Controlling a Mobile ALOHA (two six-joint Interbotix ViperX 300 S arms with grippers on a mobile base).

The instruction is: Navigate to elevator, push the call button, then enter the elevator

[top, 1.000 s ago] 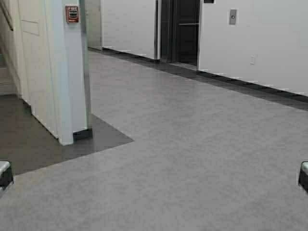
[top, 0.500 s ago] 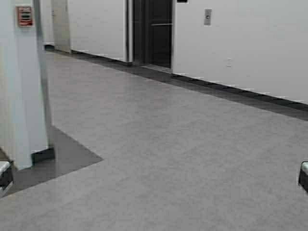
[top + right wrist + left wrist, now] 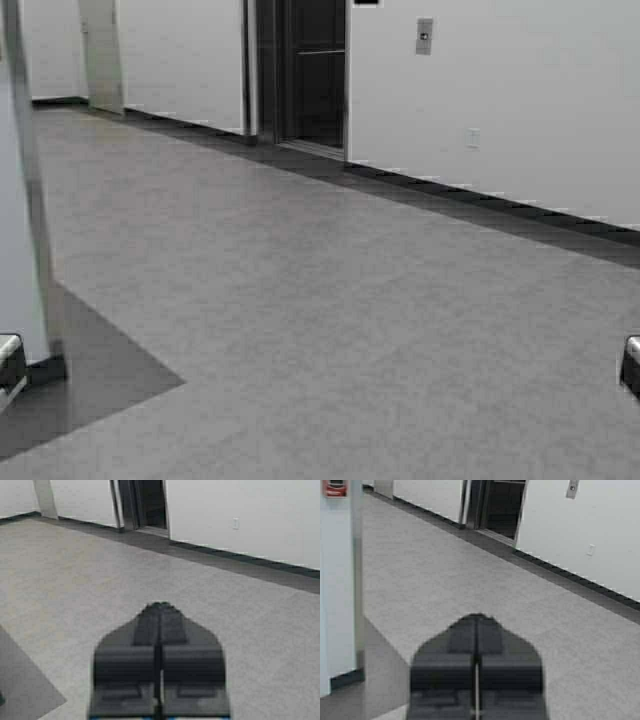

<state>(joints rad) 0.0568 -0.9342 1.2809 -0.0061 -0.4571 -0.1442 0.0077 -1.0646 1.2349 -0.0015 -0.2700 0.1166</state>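
Both hands (image 3: pixel 476 622) (image 3: pixel 160 607) far from call button (image 3: pixel 424 36)

Across the grey lobby floor we found the elevator (image 3: pixel 312 72), a tall dark doorway in a steel frame set into the white wall, its opening showing a dim cabin crossed by a horizontal handrail. The call button (image 3: pixel 425 36), a small upright grey metal plate with a dark button at its centre, sat on the wall just beside the doorway's right edge, near the height of the door's upper half.
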